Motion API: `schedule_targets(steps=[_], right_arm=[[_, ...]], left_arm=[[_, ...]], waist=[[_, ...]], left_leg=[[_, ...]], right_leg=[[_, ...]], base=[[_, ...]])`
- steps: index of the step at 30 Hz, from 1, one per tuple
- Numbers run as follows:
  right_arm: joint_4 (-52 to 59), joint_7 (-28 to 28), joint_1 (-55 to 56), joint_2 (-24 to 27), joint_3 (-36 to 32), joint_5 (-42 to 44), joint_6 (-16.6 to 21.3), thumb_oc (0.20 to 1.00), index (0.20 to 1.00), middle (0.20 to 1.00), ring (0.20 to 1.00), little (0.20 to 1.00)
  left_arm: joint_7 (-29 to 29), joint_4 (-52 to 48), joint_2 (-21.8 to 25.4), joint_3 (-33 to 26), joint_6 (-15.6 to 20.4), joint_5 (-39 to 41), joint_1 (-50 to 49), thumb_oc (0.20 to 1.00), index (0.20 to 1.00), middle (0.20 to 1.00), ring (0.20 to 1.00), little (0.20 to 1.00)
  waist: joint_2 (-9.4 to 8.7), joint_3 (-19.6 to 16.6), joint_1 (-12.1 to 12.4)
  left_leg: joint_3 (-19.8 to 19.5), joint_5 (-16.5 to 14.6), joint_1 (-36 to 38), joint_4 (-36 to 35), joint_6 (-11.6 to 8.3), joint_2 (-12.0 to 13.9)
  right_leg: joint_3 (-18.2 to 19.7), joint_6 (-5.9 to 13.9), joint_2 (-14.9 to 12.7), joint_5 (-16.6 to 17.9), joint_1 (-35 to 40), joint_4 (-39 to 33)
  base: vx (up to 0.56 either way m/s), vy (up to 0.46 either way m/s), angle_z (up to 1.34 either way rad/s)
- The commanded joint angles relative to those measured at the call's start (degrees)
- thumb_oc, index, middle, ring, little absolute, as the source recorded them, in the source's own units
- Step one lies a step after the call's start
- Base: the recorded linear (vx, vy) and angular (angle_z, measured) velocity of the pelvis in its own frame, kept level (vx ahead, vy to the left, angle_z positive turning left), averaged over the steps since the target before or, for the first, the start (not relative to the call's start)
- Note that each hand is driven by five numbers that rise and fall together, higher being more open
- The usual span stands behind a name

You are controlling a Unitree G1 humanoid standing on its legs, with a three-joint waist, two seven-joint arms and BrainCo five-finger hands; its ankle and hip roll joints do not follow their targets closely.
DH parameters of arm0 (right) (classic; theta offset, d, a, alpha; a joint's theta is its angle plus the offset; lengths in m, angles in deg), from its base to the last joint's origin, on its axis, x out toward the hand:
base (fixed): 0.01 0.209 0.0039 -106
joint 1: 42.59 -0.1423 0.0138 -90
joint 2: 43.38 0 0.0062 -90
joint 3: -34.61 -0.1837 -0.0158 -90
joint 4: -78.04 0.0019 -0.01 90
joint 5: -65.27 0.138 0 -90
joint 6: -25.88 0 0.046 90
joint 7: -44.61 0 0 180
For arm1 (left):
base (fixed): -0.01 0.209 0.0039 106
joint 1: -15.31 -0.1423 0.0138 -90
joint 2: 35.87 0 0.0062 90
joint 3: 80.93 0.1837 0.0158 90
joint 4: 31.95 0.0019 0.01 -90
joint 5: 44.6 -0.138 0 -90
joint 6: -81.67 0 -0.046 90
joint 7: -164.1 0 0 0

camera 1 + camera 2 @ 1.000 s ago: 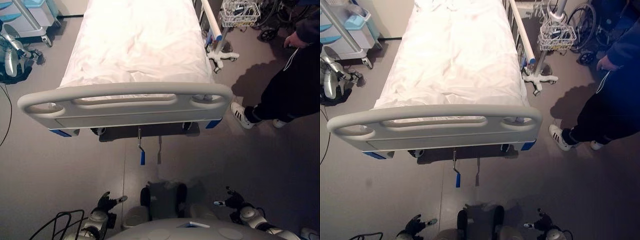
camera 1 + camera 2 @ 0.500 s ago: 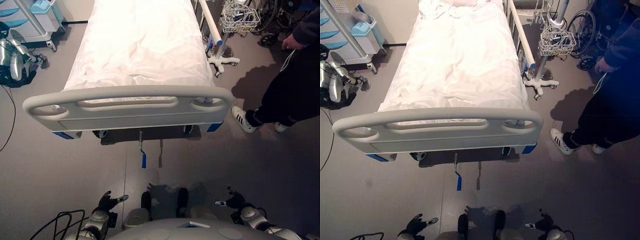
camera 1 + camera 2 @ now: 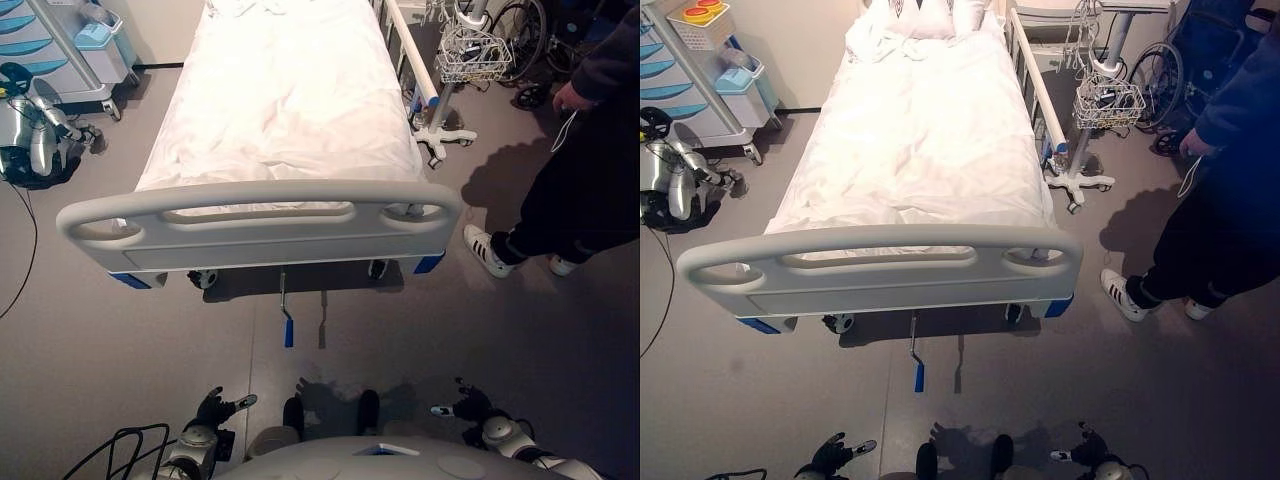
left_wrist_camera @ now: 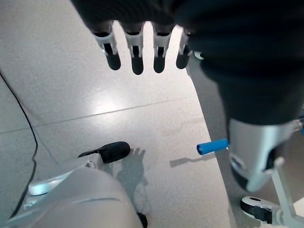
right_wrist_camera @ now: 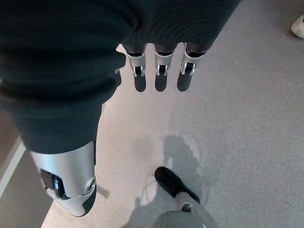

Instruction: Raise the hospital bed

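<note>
Task barely begun, judging by layout. The hospital bed (image 3: 285,110), white sheet over the mattress w/ a pale grey moulded plastic footboard (image 3: 260,225), stands lengthwise ahead, foot end nearest the robot. Under the footboard's lower edge, near its middle, a thin metal crank w/ a blue grip (image 3: 287,330) hangs down toward the grey floor (image 3: 120,340); its shadow lies on the floor just beside it, on the robot's right. The crank is not touched.

Left hand (image 3: 213,408) low at bottom edge of the head view, well apart from the footboard and crank. Its wrist view shows fingers (image 4: 137,52) straight, side by side w/ small gaps, holding nothing; blue grip (image 4: 212,146) visible past them, apart from the hand. Right hand (image 3: 468,406) likewise low, fingers (image 5: 160,73) straight and relaxed, empty, over bare floor.

Left to do, prob: close in on the foot end, get a hand down to the crank, fold it out, turn it.

A person in dark trousers and white trainers (image 3: 580,170) stands by the bed's right side near a wheeled pole w/ a wire basket (image 3: 462,55).
</note>
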Motion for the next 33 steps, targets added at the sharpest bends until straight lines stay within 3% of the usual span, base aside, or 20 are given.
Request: schedule_targets(steps=[1, 4, 13, 14, 24, 33], right_arm=[[-0.21, 0.76, -4.40, 0.73, 2.26, -1.00, 0.53, 1.000, 1.000, 1.000, 1.000, 1.000], [1.69, 1.77, -7.09, 1.46, 3.26, 0.28, 0.95, 1.000, 1.000, 1.000, 1.000, 1.000], [7.00, 5.63, -12.32, 2.41, 5.44, 2.10, 2.50, 1.000, 1.000, 1.000, 1.000, 1.000], [10.41, 7.15, -13.50, 3.05, 6.42, 1.84, 3.16, 1.000, 1.000, 1.000, 1.000, 1.000], [16.92, 10.74, -15.74, 5.09, 8.22, 0.35, 4.46, 1.000, 1.000, 1.000, 1.000, 1.000], [20.59, 11.35, -16.06, 6.46, 8.85, -0.27, 5.16, 1.000, 1.000, 1.000, 1.000, 1.000]], left_arm=[[0.57, 2.02, -0.87, 0.99, 0.80, 0.85, 4.78, 1.000, 1.000, 1.000, 1.000, 1.000], [2.34, 0.19, -0.52, 2.43, 1.19, 2.57, 7.51, 1.000, 1.000, 1.000, 1.000, 1.000], [6.63, -1.37, 0.13, 4.55, 1.97, 5.93, 14.95, 1.000, 1.000, 1.000, 1.000, 1.000], [8.18, -2.08, 0.53, 5.12, 2.26, 6.90, 17.67, 1.000, 1.000, 1.000, 1.000, 1.000], [12.54, -4.63, 2.80, 5.39, 3.12, 9.64, 25.47, 1.000, 1.000, 1.000, 1.000, 1.000], [13.90, -5.37, 5.48, 5.35, 2.96, 10.03, 30.51, 1.000, 1.000, 1.000, 1.000, 1.000]], waist=[[-2.30, 3.88, 0.31], [-2.35, 7.56, 0.39], [-3.54, 12.42, -0.86], [-3.88, 13.82, -1.63], [-4.50, 15.77, -3.93], [-4.97, 15.70, -5.16]], left_leg=[[-0.54, -0.35, -1.01, -0.43, 3.06, -4.05], [-0.31, 0.97, -5.60, 0.50, 3.43, -4.26], [0.25, 1.84, -19.29, 5.51, 3.89, -3.90], [0.57, 2.26, -24.09, 6.84, 3.86, -3.73], [0.74, 2.47, -38.34, 10.97, 3.78, -3.69], [0.08, 3.43, -43.56, 10.30, 3.43, -3.77]], right_leg=[[1.05, 6.10, -1.57, 0.38, -0.39, 3.12], [1.42, 5.96, -1.85, 1.01, -5.43, 5.21], [2.56, 5.56, -2.63, 2.86, -18.60, 9.21], [2.99, 5.52, -2.65, 3.37, -23.55, 10.32], [3.48, 5.73, -2.82, 4.97, -37.08, 12.49], [3.19, 5.97, -2.78, 5.64, -42.39, 12.24]], base=[[-0.10, 0.005, -0.02], [-0.13, 0.002, -0.03], [-0.12, -0.005, -0.05], [-0.11, 0.001, -0.04], [-0.08, 0.000, -0.03], [-0.01, -0.002, -0.01]])
